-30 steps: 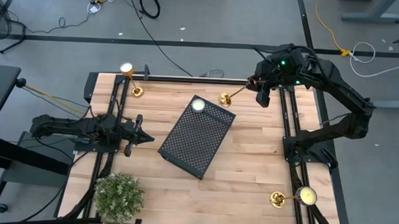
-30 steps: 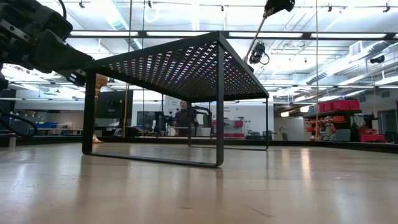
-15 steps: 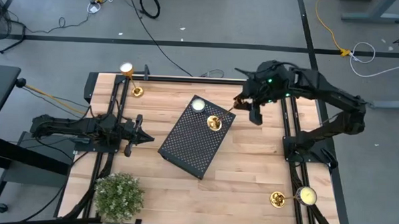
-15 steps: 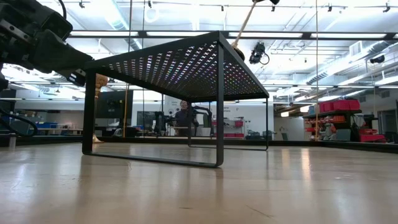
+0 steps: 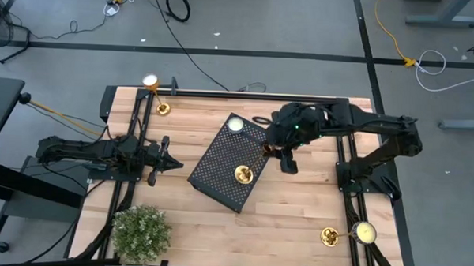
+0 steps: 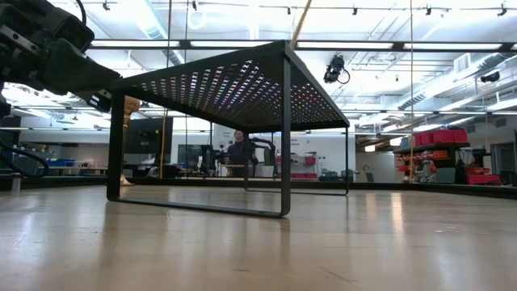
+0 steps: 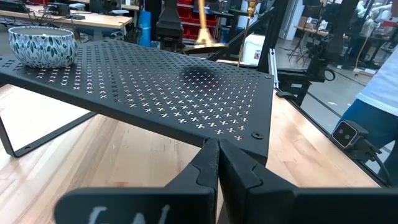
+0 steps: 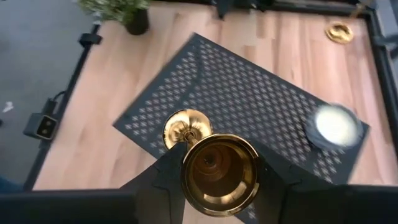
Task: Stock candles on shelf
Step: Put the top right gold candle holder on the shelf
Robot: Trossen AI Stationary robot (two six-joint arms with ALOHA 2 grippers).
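Task partly done, by my judgement. Right gripper (image 5: pixel 277 150) clamped on one gold candlestick (image 5: pixel 244 174), carried tilted above black shelf (image 5: pixel 220 176); round brass base hangs over shelf's near-right part, not yet set down. White-topped round item (image 5: pixel 236 124) already on shelf's far corner; left wrist view shows it as patterned bowl. Two candlesticks left: one at table's far-left corner (image 5: pixel 151 83), one at near-right edge (image 5: pixel 330 236). Left gripper (image 5: pixel 171 164) closed, empty, waiting just left of shelf. Shelf: perforated metal, thin legs. Candlestick: polished, slim stem.
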